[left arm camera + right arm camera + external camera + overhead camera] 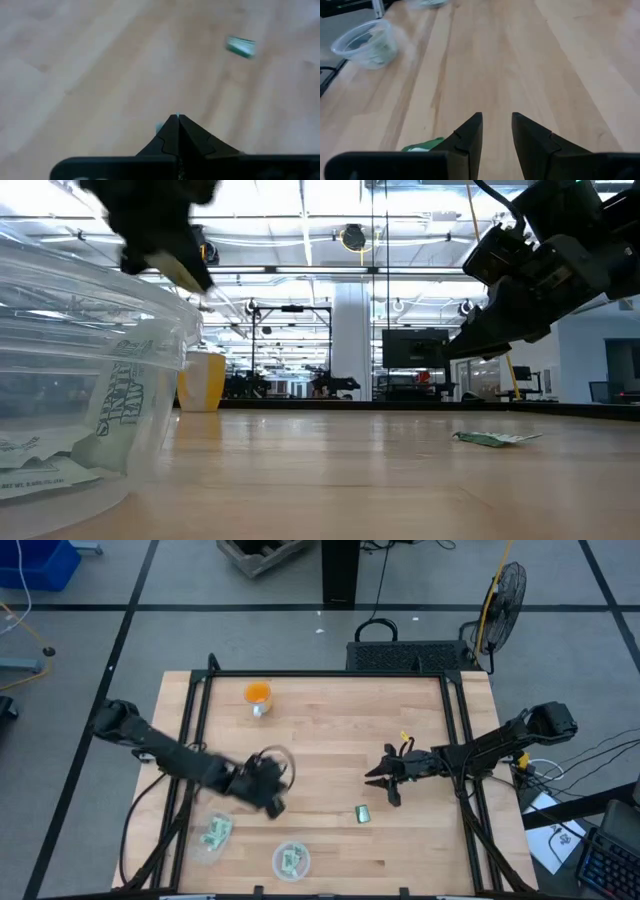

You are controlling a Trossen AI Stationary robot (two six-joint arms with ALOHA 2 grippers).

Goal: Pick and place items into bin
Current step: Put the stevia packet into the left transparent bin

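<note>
My left gripper (272, 802) hangs above the table's near left part, fingers shut, with a pale sliver of a packet (159, 128) showing at their tips. One green and white packet (362, 813) lies flat on the wood, also seen in the left wrist view (241, 46) and the low view (495, 438). My right gripper (385, 783) hovers open just beyond that packet, which peeks out beside one finger (422, 146). Two clear bins (215, 835) (291, 860) near the table's near edge hold more packets. My left gripper pinches a small pale packet (186, 273) between its two shut fingertips, lifted clear of the table. Only a sliver of it sticks out beside the tips (159, 128). Which edge it has cannot be told.
A light mug, orange inside, stands near the far left of the table. A cable loop shows beside my left gripper. The close bin (80, 380) fills the low view's left. Bare wood lies between the grippers.
</note>
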